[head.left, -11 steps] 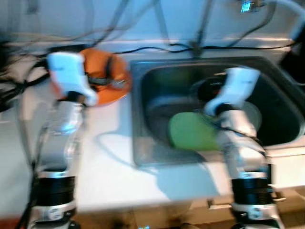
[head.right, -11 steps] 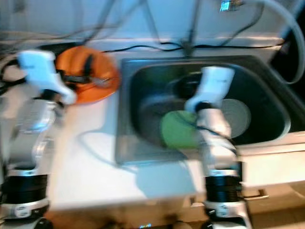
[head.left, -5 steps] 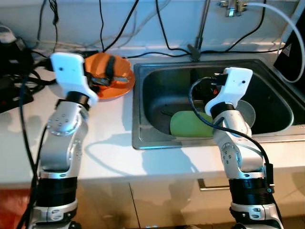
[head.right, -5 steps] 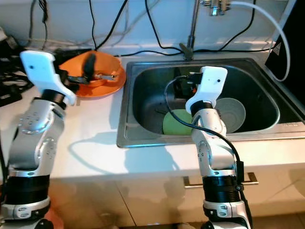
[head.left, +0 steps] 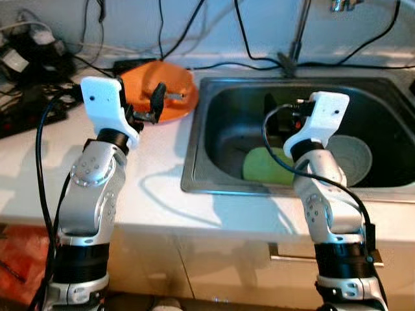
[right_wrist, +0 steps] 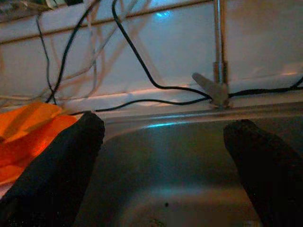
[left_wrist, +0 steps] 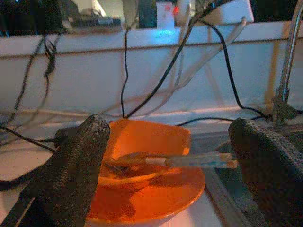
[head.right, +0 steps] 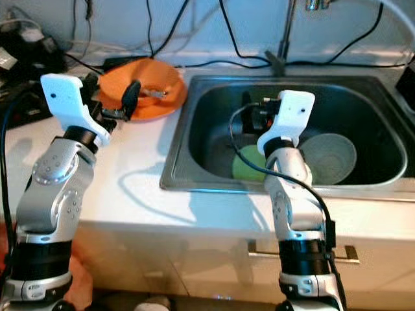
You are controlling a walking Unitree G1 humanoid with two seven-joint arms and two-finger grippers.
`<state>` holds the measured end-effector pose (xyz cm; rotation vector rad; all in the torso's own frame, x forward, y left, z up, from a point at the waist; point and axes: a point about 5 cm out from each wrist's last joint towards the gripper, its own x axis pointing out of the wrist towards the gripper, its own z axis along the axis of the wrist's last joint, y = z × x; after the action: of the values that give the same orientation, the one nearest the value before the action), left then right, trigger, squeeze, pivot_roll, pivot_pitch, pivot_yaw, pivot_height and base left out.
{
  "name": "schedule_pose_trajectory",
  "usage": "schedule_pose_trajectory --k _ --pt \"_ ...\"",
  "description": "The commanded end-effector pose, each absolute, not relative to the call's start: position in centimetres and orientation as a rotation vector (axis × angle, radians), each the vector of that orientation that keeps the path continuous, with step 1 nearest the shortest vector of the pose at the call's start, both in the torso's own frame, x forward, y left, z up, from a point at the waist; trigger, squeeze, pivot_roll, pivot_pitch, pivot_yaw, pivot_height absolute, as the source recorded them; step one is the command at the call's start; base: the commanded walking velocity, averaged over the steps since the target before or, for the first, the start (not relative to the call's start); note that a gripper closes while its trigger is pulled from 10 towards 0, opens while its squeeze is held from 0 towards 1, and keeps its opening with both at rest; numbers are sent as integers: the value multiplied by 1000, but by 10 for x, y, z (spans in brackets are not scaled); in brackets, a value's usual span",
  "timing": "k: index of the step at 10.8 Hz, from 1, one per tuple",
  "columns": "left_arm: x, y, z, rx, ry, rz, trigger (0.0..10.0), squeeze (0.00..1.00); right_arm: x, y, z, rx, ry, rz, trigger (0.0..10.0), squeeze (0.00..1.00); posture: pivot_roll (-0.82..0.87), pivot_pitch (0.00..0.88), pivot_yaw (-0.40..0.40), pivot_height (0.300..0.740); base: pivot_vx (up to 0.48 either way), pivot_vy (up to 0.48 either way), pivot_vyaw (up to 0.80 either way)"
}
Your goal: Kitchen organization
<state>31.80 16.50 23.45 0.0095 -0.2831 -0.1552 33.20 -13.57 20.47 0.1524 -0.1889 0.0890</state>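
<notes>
L gripper (left_wrist: 165, 156): fingers spread wide, nothing between them. Held above the white countertop (head.left: 155, 175), aimed at the orange plate (head.left: 152, 97); one black finger (head.left: 157, 97) overlaps the plate's front edge in the head views, contact cannot be confirmed.

Orange plate: on the countertop, just beside the sink's left rim, near the back wall. Carries an orange bowl (left_wrist: 142, 151) w/ a utensil (left_wrist: 189, 161) lying across it, pale handle pointing toward the sink.

R gripper (right_wrist: 161, 156): fingers spread wide, empty. Positioned over the sink (head.left: 214, 116) opening, higher than its rim, above the basin floor, aimed at the rear sink wall and faucet base (right_wrist: 213, 92).

Sink contents: green plate (head.left: 266, 165) on the basin floor, partly hidden behind the R arm; grey plate (head.left: 353, 155) beside it, to the robot's right, edges overlapping or touching (cannot tell which).

Misc: black cables (head.left: 246, 39) run along the back wall behind plate and sink. Dark clutter of cables and devices (head.left: 32, 58) at far left of the countertop.
</notes>
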Motion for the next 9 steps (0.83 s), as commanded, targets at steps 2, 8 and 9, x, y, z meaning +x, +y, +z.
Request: schedule_pose_trajectory --k 2,8,9 --pt "319 173 238 -3 -283 -117 10000 0 332 -132 209 151 -198 109 10000 0 136 66 34 740 0 0 0" --pt "333 163 220 -38 -157 -184 10000 0 329 -119 209 121 -160 211 10000 0 124 74 27 740 0 0 0" --pt "340 158 217 -24 -126 -212 10000 0 326 -114 208 123 -133 251 10000 0 116 82 28 740 0 0 0"
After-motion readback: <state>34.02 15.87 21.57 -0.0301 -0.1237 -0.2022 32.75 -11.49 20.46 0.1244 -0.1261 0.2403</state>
